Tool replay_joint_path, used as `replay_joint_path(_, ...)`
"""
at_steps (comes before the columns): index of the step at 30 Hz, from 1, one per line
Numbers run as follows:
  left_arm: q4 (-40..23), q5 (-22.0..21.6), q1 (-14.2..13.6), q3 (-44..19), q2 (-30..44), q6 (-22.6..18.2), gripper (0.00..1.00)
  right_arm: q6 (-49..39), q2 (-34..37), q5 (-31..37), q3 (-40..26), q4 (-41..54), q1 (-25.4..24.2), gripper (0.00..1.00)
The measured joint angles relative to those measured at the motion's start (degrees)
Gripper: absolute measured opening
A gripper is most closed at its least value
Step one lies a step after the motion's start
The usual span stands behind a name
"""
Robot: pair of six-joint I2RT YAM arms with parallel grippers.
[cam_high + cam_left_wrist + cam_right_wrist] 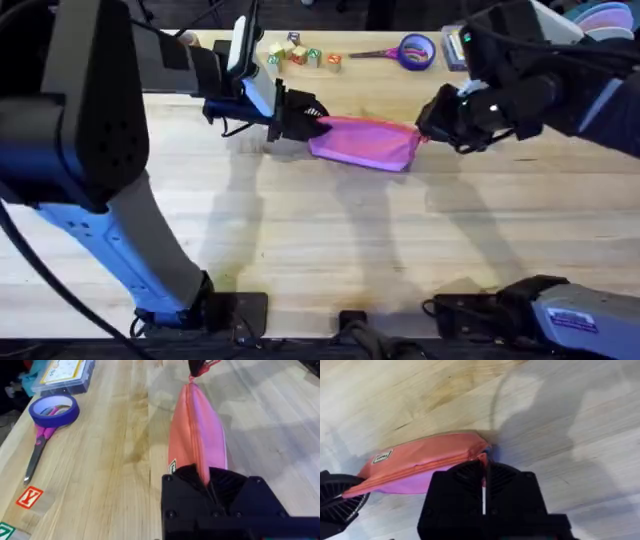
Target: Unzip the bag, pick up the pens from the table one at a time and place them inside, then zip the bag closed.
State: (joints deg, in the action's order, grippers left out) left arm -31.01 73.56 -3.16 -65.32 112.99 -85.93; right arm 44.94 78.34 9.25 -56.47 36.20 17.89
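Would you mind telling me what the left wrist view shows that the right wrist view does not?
Left wrist view alone: the purple tape roll, the scissors, a lettered block and a clear box.

Right wrist view alone: the right gripper shut on the bag's end, seen close up.

Both: the pink bag on the wooden table, pinched at its other end by the left gripper.
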Motion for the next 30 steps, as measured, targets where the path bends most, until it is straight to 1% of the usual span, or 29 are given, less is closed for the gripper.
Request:
replay_joint_path(4,-0.08,0.15,-0.49,0.0,0.0,0.18,0.043,-1.24,-0.02,-1.78,-0.07,0.58,-2.71,0.031)
replay_joint_path(10,-0.24,0.17,-0.83,0.0,0.0,0.2,0.043,-2.24,-0.02,-3.16,-0.07,0.95,-4.76,0.031)
replay_joint_path(17,-0.26,0.17,-0.83,0.0,0.0,0.2,0.043,-3.86,0.6,-3.18,-0.07,1.07,-4.96,0.033)
replay_joint_path(26,-0.3,0.17,-0.89,0.0,0.0,0.19,0.043,-4.28,7.06,-2.57,0.76,0.18,-5.44,0.034)
replay_joint_path(30,-0.3,0.17,-0.89,0.0,0.0,0.22,0.043,-4.37,7.3,-2.11,0.92,-0.45,-5.49,0.033)
